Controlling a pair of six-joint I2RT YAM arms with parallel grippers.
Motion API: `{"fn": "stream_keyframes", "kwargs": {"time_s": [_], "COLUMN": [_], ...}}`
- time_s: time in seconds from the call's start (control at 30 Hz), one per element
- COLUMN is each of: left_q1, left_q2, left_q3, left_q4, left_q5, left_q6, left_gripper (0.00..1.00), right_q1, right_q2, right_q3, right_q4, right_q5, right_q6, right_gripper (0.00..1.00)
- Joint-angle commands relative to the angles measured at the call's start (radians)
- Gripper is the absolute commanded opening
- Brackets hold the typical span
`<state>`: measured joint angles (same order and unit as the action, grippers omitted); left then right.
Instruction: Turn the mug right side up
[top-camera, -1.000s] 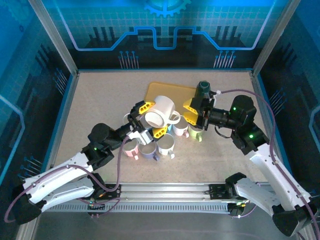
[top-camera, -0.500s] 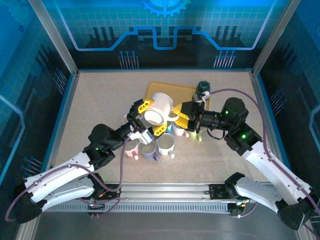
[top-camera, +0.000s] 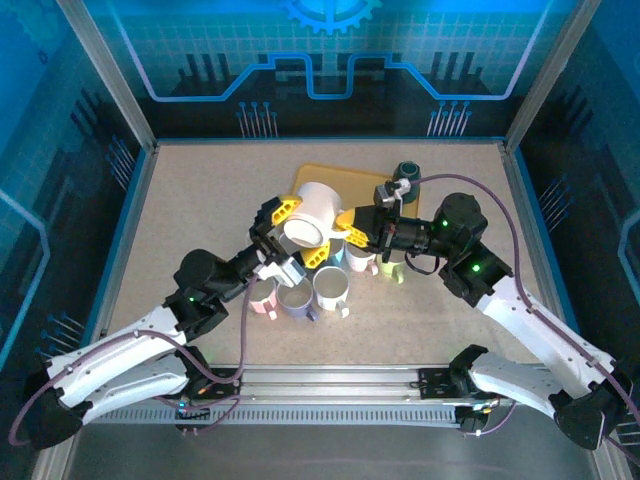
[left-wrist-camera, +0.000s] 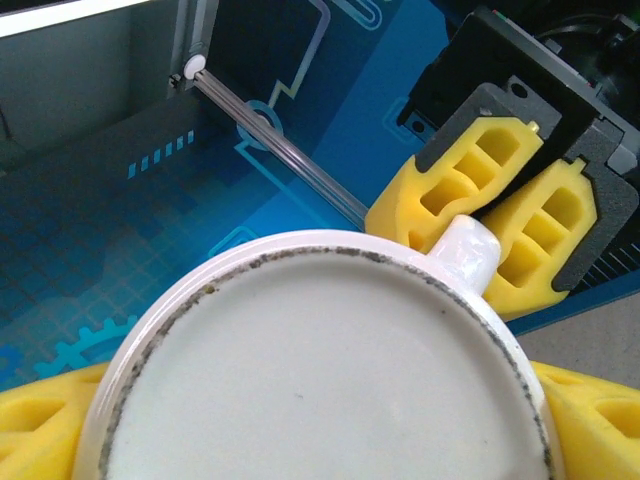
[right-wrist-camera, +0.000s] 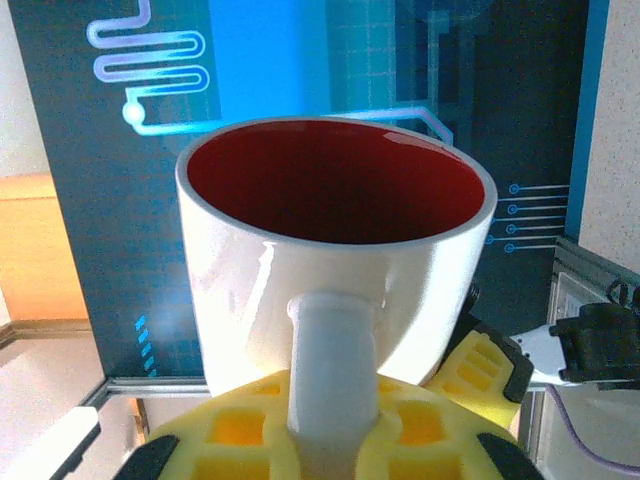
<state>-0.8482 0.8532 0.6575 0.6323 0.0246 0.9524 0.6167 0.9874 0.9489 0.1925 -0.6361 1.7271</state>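
A white mug (top-camera: 312, 218) with a dark red inside hangs above the table on its side, base toward the near left. My left gripper (top-camera: 300, 233) is shut across its body, one yellow finger on each side. In the left wrist view the mug's base (left-wrist-camera: 320, 380) is close up, and the right gripper's yellow fingers (left-wrist-camera: 500, 220) pinch its handle (left-wrist-camera: 465, 250). My right gripper (top-camera: 352, 226) comes in from the right. In the right wrist view that gripper (right-wrist-camera: 335, 440) is shut on the handle (right-wrist-camera: 335, 370) of the mug (right-wrist-camera: 330, 250).
Several mugs stand on the table under the held one: pink (top-camera: 265, 297), lavender (top-camera: 297, 298), white (top-camera: 333, 288) and pale green (top-camera: 392, 265). A yellow board (top-camera: 330, 178) lies behind, with a dark green mug (top-camera: 407, 175) at its right end.
My right gripper has moved left to the mug's handle and shut on it. The left gripper has kept hold of the mug and shifted slightly.
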Motion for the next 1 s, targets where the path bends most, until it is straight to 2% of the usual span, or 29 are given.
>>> {"fn": "stream_keyframes", "kwargs": {"time_s": [0.0, 0.07, 0.17, 0.27, 0.4, 0.47, 0.5, 0.63, 0.77, 0.87, 0.97], "left_q1": [-0.024, -0.025, -0.025, -0.025, -0.024, -0.024, -0.023, -0.023, -0.023, -0.022, -0.022], "left_q2": [-0.026, -0.051, -0.110, -0.187, -0.270, -0.280, -0.286, -0.351, -0.375, -0.367, -0.353], "left_q3": [0.039, 0.055, 0.078, 0.095, 0.181, 0.253, 0.268, 0.240, 0.235, 0.232, 0.216], "left_q4": [-0.020, -0.101, -0.253, -0.397, -0.714, -0.913, -0.957, -0.977, -0.989, -0.983, -0.967], "left_q5": [0.030, 0.017, 0.009, -0.016, -0.088, -0.104, -0.119, -0.239, -0.368, -0.448, -0.470], "left_q6": [-0.043, -0.062, -0.122, -0.254, -0.503, -0.587, -0.621, -0.754, -0.843, -0.886, -0.888], "left_gripper": [0.81, 0.99, 0.99, 0.99, 0.99, 0.99, 0.99, 0.99, 0.99, 0.99, 0.99], "right_q1": [0.011, 0.000, -0.001, -0.002, 0.016, 0.040, 0.048, 0.117, 0.240, 0.356, 0.495], "right_q2": [-0.014, -0.023, -0.047, -0.095, -0.162, -0.188, -0.200, -0.264, -0.348, -0.408, -0.488], "right_q3": [0.004, 0.015, 0.048, 0.084, 0.178, 0.197, 0.193, 0.140, 0.047, -0.023, -0.114], "right_q4": [0.030, 0.007, -0.097, -0.268, -0.623, -0.749, -0.779, -0.861, -0.864, -0.856, -0.819], "right_q5": [0.018, 0.007, 0.021, 0.069, 0.270, 0.383, 0.422, 0.608, 0.786, 0.900, 1.015], "right_q6": [-0.054, -0.079, -0.188, -0.340, -0.683, -0.862, -0.938, -1.225, -1.439, -1.526, -1.559], "right_gripper": [0.00, 0.00, 0.00, 0.00, 0.00, 0.00, 0.00, 0.00, 0.00, 0.00, 0.00]}}
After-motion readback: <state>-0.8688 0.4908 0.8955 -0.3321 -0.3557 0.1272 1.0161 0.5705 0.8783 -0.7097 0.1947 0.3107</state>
